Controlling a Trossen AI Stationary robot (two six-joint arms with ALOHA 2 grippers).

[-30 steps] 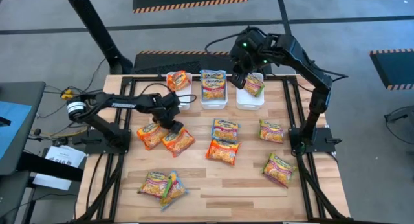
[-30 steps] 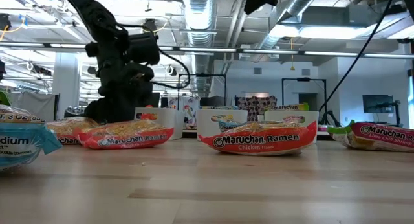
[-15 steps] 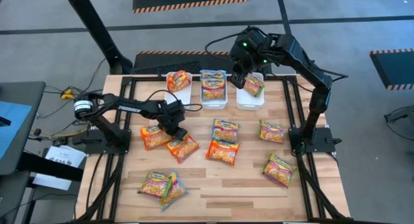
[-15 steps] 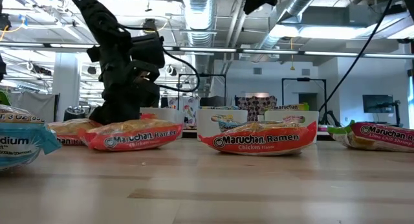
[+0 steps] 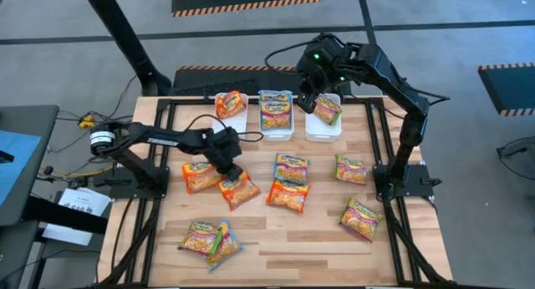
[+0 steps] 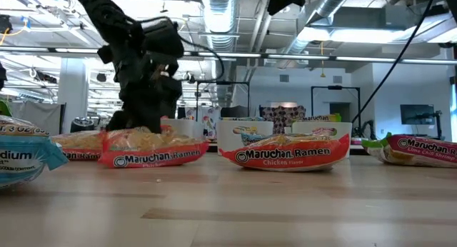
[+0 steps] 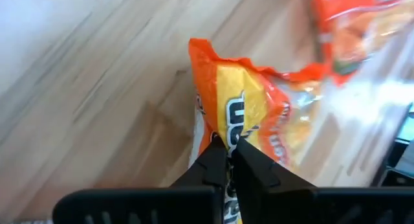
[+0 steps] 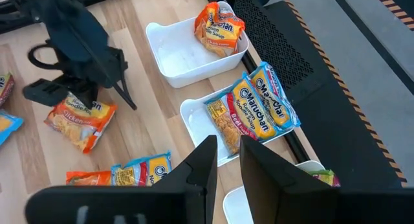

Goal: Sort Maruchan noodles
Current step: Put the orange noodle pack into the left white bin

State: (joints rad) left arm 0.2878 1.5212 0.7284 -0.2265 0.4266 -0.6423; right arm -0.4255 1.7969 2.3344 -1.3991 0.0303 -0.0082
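Observation:
My left gripper (image 5: 231,172) stands over an orange Maruchan noodle packet (image 5: 240,190) left of the table's middle and is shut on it; the low view shows the gripper (image 6: 146,115) above the packet (image 6: 153,153). A second orange packet (image 5: 198,174) lies flat just left of it. My right gripper (image 5: 308,101) hangs high over the far bins, slightly open with nothing between its fingers (image 8: 228,160). More packets lie flat on the table: blue (image 5: 291,166), orange (image 5: 287,196), and two green-pink ones (image 5: 351,168) (image 5: 360,218). My left gripper pinches the orange packet's wrapper near its far end (image 7: 228,123) between its two fingers. The fingers slant down from the table's left. The packet lies on the table, its wrapper bunched up a little at the fingers.
Three white bins stand in a row at the far edge: the left bin (image 5: 236,122) holds an orange packet, the middle bin (image 5: 276,132) a blue one, the right bin (image 5: 322,132) a green-pink one. Two more packets (image 5: 201,236) (image 5: 224,243) lie near the front left.
My left gripper has moved toward the table's right and a little toward its near edge, and has shut on the orange packet. The packet has slid slightly the same way and turned a little, staying on the table.

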